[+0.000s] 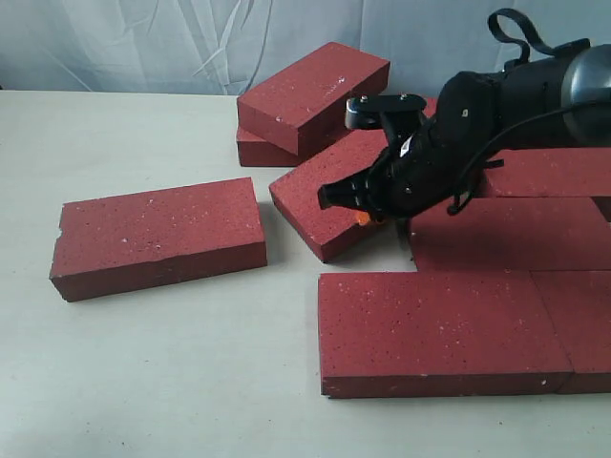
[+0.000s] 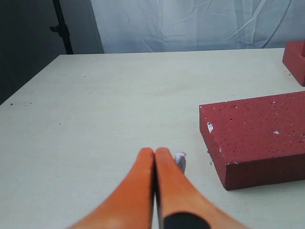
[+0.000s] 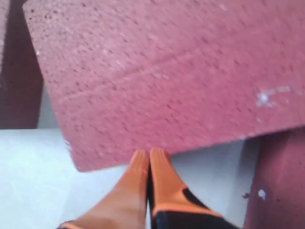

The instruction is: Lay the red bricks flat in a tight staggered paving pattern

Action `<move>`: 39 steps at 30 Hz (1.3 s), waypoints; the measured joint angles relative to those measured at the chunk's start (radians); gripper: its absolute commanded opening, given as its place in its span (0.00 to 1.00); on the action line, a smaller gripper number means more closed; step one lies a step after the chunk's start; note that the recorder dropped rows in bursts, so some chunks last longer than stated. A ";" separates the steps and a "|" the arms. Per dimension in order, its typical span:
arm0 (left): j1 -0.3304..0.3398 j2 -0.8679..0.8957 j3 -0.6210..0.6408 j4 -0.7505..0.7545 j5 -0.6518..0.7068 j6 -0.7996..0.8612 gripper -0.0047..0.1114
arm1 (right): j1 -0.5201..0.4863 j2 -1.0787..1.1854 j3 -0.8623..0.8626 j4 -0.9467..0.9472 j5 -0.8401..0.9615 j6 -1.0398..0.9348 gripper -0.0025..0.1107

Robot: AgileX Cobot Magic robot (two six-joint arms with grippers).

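Several red bricks lie on the pale table. One brick lies alone at the left and also shows in the left wrist view. An angled brick lies in the middle, just in front of two stacked bricks. Laid bricks form rows at the right, with the front one nearest. My right gripper is shut and empty, its orange tips against the angled brick's side edge. My left gripper is shut and empty over bare table, apart from the lone brick; the exterior view does not show it.
The black right arm reaches over the laid rows. A wrinkled pale curtain hangs behind the table. A dark stand is past the table's far corner. A small whitish part of the gripper shows by the left fingertips.
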 measured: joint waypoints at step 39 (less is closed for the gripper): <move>0.000 0.000 0.000 -0.049 -0.222 0.000 0.04 | -0.245 -0.285 -0.089 -0.031 0.253 -0.093 0.01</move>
